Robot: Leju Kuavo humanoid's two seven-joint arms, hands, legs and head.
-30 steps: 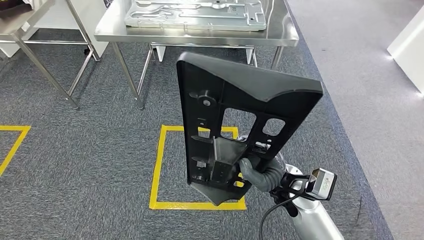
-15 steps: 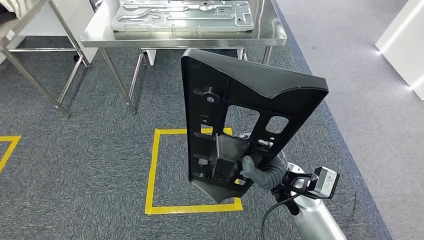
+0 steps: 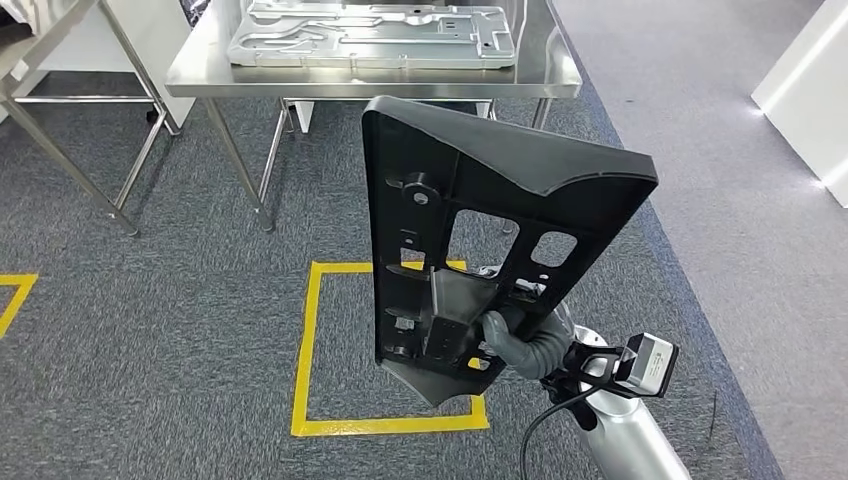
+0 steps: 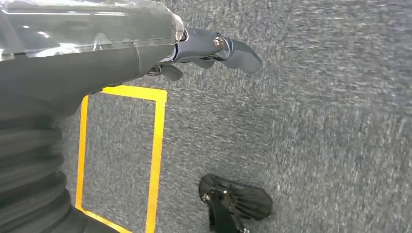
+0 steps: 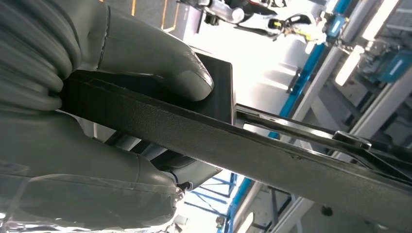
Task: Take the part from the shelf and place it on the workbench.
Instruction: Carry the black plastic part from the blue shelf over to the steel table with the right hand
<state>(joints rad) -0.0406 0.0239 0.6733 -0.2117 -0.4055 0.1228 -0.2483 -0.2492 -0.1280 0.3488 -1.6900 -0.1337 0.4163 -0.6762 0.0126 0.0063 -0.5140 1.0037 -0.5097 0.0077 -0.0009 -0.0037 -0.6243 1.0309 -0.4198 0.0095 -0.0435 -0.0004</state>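
A large black plastic part (image 3: 480, 200) with cut-out windows stands upright in front of me, over the grey carpet. My right hand (image 3: 520, 340) grips it by its lower end. In the right wrist view the part's edge (image 5: 272, 150) runs between the thumb (image 5: 155, 63) and the fingers below it. The steel workbench (image 3: 200, 72) stands ahead, beyond the part, with a grey metal plate (image 3: 370, 35) lying on it. My left hand (image 4: 209, 51) hangs over the carpet with its fingers loose and nothing in them.
A yellow taped square (image 3: 305, 350) marks the carpet under the part, in front of the workbench legs (image 3: 245, 160). Another steel table (image 3: 60, 100) stands at the far left. A white object (image 3: 810, 80) sits at the right edge.
The whole view has shifted slightly, so the camera has moved; the workbench still sits ahead. The part stays in my right hand in the same pose.
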